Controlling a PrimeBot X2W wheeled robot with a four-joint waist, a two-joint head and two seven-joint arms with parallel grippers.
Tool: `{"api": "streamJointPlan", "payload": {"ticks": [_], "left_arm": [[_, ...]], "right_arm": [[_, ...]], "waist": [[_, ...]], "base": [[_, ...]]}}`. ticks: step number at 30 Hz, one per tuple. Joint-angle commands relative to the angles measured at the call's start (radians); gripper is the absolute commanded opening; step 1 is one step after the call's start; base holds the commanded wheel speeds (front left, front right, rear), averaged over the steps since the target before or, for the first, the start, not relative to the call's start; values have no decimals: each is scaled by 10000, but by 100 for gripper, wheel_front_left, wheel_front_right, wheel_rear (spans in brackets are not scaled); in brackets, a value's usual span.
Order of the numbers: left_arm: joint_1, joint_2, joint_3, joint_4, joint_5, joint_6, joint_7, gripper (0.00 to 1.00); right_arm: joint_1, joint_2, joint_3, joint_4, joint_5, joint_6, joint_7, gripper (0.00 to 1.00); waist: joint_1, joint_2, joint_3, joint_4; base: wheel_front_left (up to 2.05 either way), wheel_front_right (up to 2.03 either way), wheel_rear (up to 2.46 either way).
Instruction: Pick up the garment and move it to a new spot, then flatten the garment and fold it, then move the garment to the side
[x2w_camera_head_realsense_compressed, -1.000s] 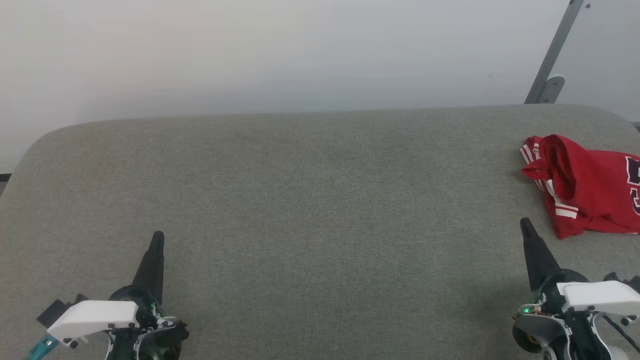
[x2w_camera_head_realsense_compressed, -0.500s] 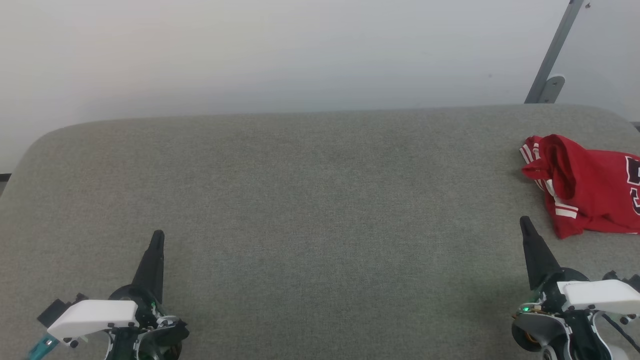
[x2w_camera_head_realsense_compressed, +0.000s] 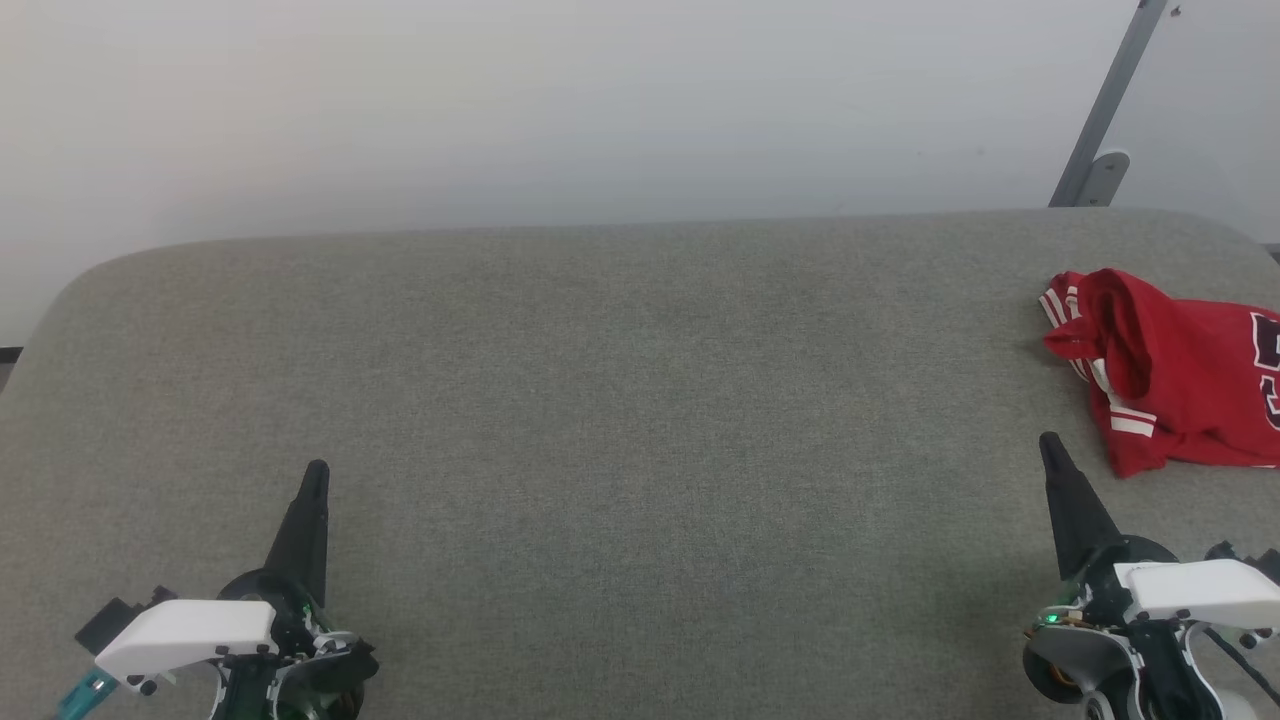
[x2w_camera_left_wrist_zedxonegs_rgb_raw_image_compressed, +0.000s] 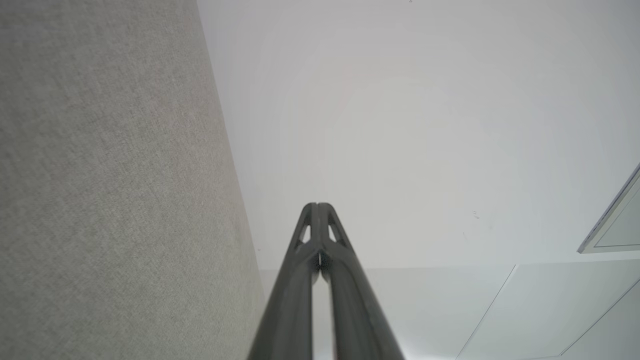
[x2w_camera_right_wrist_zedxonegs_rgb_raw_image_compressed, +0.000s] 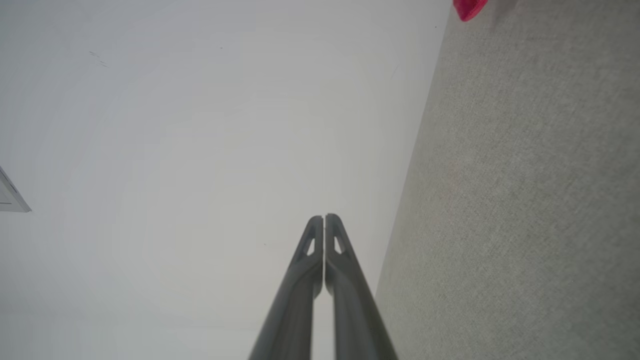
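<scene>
The garment (x2w_camera_head_realsense_compressed: 1175, 375), a red jersey with white-striped trim and dark white-outlined digits, lies crumpled at the far right of the grey table (x2w_camera_head_realsense_compressed: 620, 400), cut off by the head view's right edge. A red tip of the garment (x2w_camera_right_wrist_zedxonegs_rgb_raw_image_compressed: 469, 9) shows at the top of the right wrist view. My right gripper (x2w_camera_head_realsense_compressed: 1048, 442) hovers shut and empty just left of and nearer than the garment, apart from it. At the lower left, my left gripper (x2w_camera_head_realsense_compressed: 317, 468) is shut and empty, far from the garment. In both wrist views the fingertips touch, left gripper (x2w_camera_left_wrist_zedxonegs_rgb_raw_image_compressed: 317, 205) and right gripper (x2w_camera_right_wrist_zedxonegs_rgb_raw_image_compressed: 324, 217).
A pale wall (x2w_camera_head_realsense_compressed: 560, 110) rises behind the table's rounded far edge. A grey slanted metal bar with a bracket (x2w_camera_head_realsense_compressed: 1105, 110) stands at the back right, beyond the table.
</scene>
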Motion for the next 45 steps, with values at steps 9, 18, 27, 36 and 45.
{"api": "streamJointPlan", "payload": {"ticks": [9, 18, 27, 36, 45], "left_arm": [[-122, -6, 34, -2, -15, -28, 30, 0], [-122, -7, 36, -3, -11, -28, 33, 0], [-122, -8, 38, -3, -7, -28, 36, 0], [-123, -9, 40, -3, -4, -28, 36, 0], [-123, -10, 42, -4, -1, -28, 39, 0]], "right_arm": [[-46, 15, -4, 21, 39, -3, 14, 0], [-46, 15, -5, 21, 39, -3, 13, 0], [-46, 15, -3, 21, 40, -3, 13, 0], [-46, 15, -1, 21, 40, -3, 12, 0], [-46, 15, -2, 21, 40, -3, 12, 0]], "waist": [[0, 0, 0, 0], [0, 0, 0, 0], [0, 0, 0, 0], [0, 0, 0, 0], [0, 0, 0, 0]], "base": [[0, 0, 0], [0, 0, 0], [0, 0, 0], [0, 0, 0], [0, 0, 0]]}}
